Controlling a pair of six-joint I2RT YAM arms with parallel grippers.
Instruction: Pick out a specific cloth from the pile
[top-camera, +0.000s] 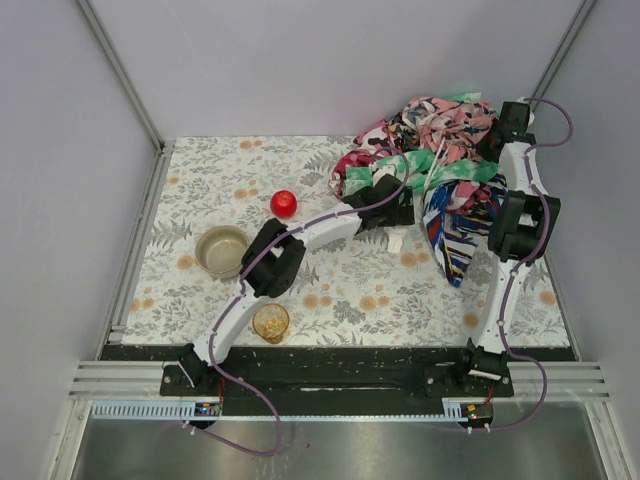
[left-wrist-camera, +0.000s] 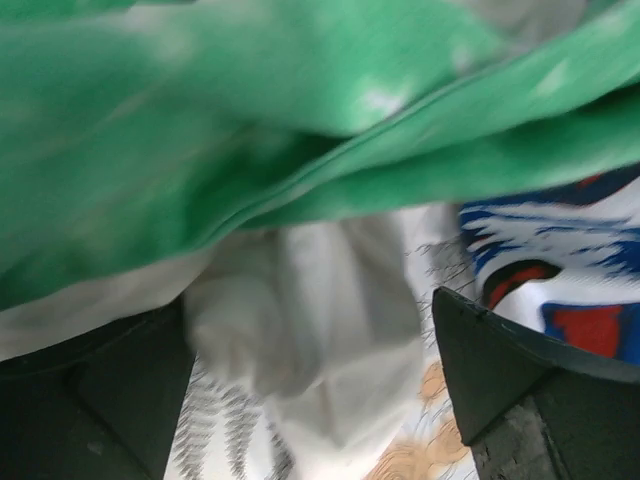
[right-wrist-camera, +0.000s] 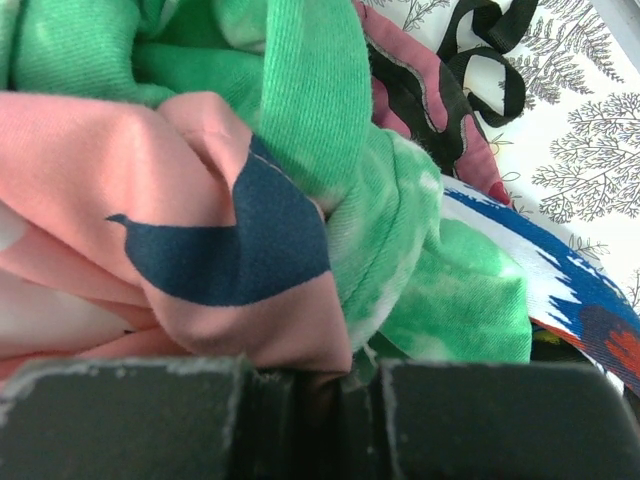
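Left fingers (left-wrist-camera: 310, 302) wide open, holding nothing, straddling the white cloth (left-wrist-camera: 335, 375). It lies at the pile's (top-camera: 440, 150) near-left foot, far-right corner of the bench (top-camera: 330, 285), under the green cloth (left-wrist-camera: 200, 150) hem.

Right fingers (right-wrist-camera: 315, 378) nearly together, apparently pinching the pink cloth (right-wrist-camera: 120, 200).

Judgement: go lower, close on white only, then draw toward the near edge. Open bench there; bowl (top-camera: 222, 250) well apart.

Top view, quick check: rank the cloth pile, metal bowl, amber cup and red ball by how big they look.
1. pile
2. metal bowl
3. amber cup, clearly bigger than
4. red ball; these two are not a close call.
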